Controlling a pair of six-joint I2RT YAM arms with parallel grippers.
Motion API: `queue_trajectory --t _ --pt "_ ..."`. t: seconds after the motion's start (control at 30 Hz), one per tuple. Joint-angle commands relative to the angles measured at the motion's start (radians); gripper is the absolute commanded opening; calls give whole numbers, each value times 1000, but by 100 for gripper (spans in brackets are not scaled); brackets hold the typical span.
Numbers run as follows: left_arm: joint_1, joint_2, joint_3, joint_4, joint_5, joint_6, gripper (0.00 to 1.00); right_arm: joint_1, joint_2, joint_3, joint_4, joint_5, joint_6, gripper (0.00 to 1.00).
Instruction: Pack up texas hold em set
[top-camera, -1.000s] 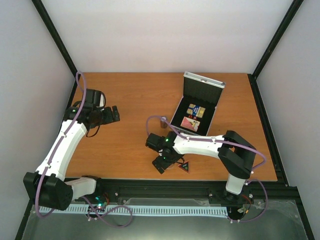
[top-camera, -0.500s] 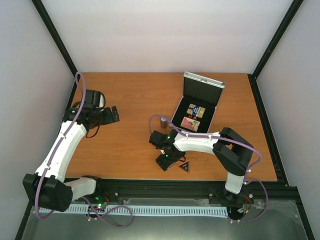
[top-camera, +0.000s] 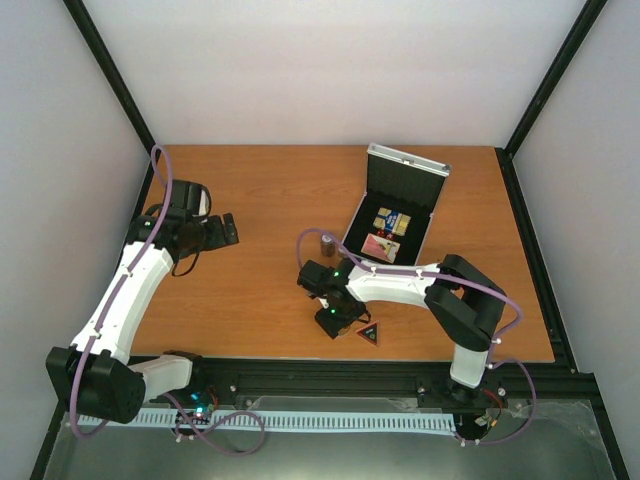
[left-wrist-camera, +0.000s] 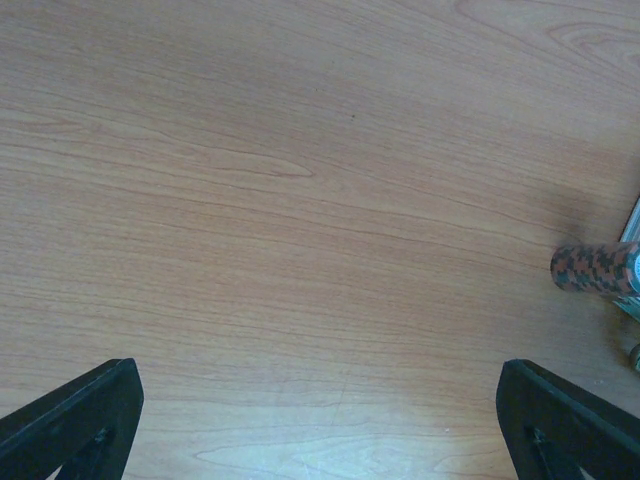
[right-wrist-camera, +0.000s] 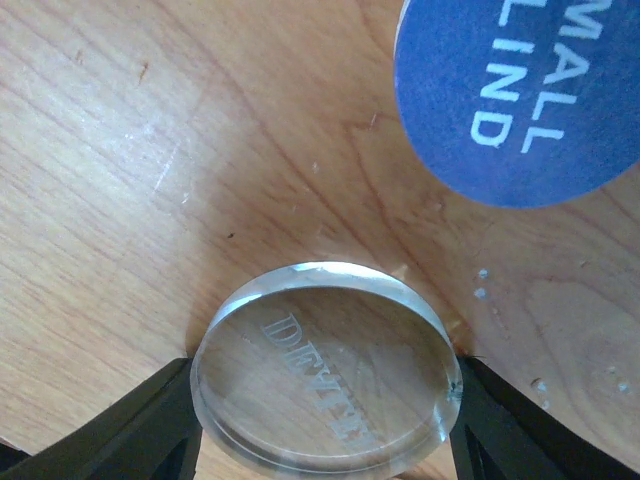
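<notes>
Clear disc (right-wrist-camera: 325, 370): round, thick, glassy, engraved with lettering; it is pinched at its rim by the right jaws on the wood-grain bench (right-wrist-camera: 130, 150), near the front edge, with a blue chip (right-wrist-camera: 520, 95) lettered in white just beside it. The silver metal case (top-camera: 405, 175), black-lined, is set open further back, with two card decks (top-camera: 392, 221) inside. The left jaws are spread wide, and nothing is held.

The blue chip (right-wrist-camera: 520, 95), at one o'clock in the right wrist view, has white letters "MALL" over "LIND", cut off at the edge. The clear disc (right-wrist-camera: 325, 365), at six o'clock, has carved letters that look like "DEALE".
</notes>
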Motion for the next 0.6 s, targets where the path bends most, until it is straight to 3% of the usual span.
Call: queue_trajectory --t 0.0,0.3,0.57 --pt "-5 4 4 -3 -3 -5 100 0 25 18 -20 8 1 39" --pt "-5 -1 -3 -2 -8 2 100 -20 -18 131 -120 102 -3 38" --pt "-5 -2 -11 5 -5 4 100 -186 -71 178 -159 159 -58 38"
